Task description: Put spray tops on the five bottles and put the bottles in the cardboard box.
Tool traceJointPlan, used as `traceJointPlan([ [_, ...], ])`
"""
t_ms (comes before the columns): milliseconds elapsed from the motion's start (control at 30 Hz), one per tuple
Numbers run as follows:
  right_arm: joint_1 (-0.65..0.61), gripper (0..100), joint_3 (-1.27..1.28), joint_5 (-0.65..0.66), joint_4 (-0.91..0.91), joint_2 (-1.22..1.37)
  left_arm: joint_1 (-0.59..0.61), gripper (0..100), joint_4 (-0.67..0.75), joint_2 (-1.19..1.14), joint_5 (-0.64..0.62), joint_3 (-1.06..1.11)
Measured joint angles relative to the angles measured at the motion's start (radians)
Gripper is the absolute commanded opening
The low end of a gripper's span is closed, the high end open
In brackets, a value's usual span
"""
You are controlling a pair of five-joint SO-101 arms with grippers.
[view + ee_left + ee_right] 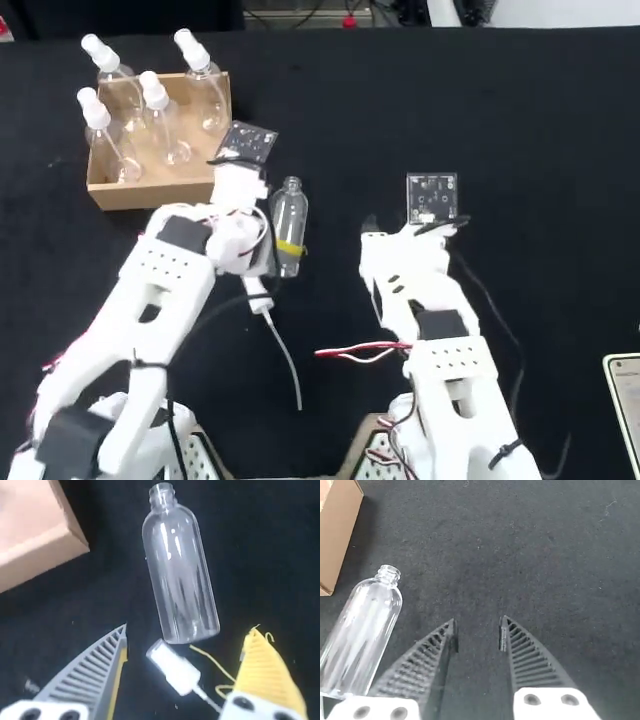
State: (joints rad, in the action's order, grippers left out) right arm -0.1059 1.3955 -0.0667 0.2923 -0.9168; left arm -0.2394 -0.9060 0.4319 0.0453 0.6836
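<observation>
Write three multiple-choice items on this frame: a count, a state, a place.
1. How many capped bottles stand in the box? A two; B four; C five.
2. The right tool is: A shut, empty; B shut on a bottle; C open, empty.
3. The uncapped bottle lies: A on the table; B in the box; C in the right tool.
Key: 1 B, four stand upright inside it; 2 C, its jaws stand apart with nothing between them; 3 A, it lies on its side on the table, outside the box.
</observation>
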Motion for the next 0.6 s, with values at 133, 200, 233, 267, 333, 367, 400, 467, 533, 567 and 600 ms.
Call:
traceJointPlan([
  [133,0.0,13.1,0.0,0.0,0.0,0.0,-0.002,35,0.103,-0.08,0.0,-0.002],
  [200,0.0,13.1,0.0,0.0,0.0,0.0,-0.002,35,0.14,-0.118,0.0,-0.002],
  [233,0.0,13.1,0.0,0.0,0.0,0.0,-0.002,35,0.153,-0.137,-0.002,-0.002],
  [267,0.0,13.1,0.0,0.0,0.0,0.0,-0.002,35,0.167,-0.153,-0.012,-0.002],
  [333,0.0,13.1,0.0,0.0,0.0,0.0,-0.002,35,0.207,-0.183,-0.028,-0.002],
  [367,0.0,13.1,0.0,0.0,0.0,0.0,-0.002,35,0.226,-0.195,-0.031,-0.002],
  [400,0.0,13.1,0.0,0.0,0.0,0.0,-0.002,35,0.245,-0.209,-0.034,-0.002],
  [467,0.0,13.1,0.0,0.0,0.0,0.0,-0.002,35,0.29,-0.236,-0.037,-0.002],
  [533,0.0,13.2,0.0,0.0,0.0,0.0,-0.002,35,0.344,-0.261,-0.037,0.0],
  [567,0.0,13.2,0.0,0.0,0.0,0.0,-0.002,35,0.371,-0.272,-0.037,0.0],
  [600,0.0,13.2,0.0,0.0,0.0,0.0,-0.002,35,0.399,-0.282,-0.037,0.0],
])
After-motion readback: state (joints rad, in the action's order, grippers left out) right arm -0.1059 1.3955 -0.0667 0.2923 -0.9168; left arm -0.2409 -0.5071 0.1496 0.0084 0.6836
